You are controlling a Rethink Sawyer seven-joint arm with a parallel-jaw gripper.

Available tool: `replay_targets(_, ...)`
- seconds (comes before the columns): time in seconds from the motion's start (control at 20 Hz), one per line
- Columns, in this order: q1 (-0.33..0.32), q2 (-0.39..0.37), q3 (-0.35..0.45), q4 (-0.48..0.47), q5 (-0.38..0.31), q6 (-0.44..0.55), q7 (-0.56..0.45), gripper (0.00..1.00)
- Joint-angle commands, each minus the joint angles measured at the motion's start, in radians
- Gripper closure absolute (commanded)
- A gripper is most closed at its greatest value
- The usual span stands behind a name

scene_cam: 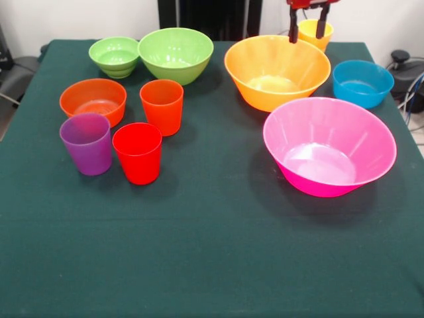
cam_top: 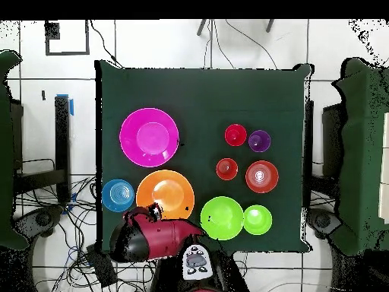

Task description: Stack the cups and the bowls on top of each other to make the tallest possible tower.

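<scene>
Nothing's stacked yet, everything sits separately on the green worktop (scene_cam: 212, 265): the pink bowl (scene_cam: 329, 147) in front of the yellow-orange bowl (scene_cam: 277, 71), the blue bowl (scene_cam: 362, 83) off to the side, two green bowls (scene_cam: 175, 54) touching at the back, and the orange bowl (scene_cam: 93, 101) next to the purple, red and orange cups (scene_cam: 139, 152). The end effector (scene_cam: 309, 26) hangs at the back edge with its fingers spread, both above the far rim of the yellow-orange bowl, in front of the yellow cup (scene_cam: 314, 33) and not squeezing it.
</scene>
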Motion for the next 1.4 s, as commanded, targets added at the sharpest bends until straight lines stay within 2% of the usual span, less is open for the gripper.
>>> replay_targets(0.05, 0.01, 0.046, 0.035, -0.053, -0.018, -0.077, 0.163, 0.0)
replay_targets(0.3, -0.002, 0.031, 0.043, -0.045, -0.02, -0.066, 0.16, 0.0)
replay_targets(0.55, -0.037, -0.024, 0.071, -0.022, -0.018, -0.018, 0.153, 0.0)
replay_targets(0.75, -0.073, -0.032, 0.087, -0.018, -0.03, -0.002, 0.136, 0.0)
replay_targets(0.95, -0.079, -0.019, 0.088, -0.031, -0.033, -0.002, 0.129, 0.0)
replay_targets(1.4, -0.078, -0.046, 0.086, -0.024, -0.029, 0.021, 0.126, 0.0)
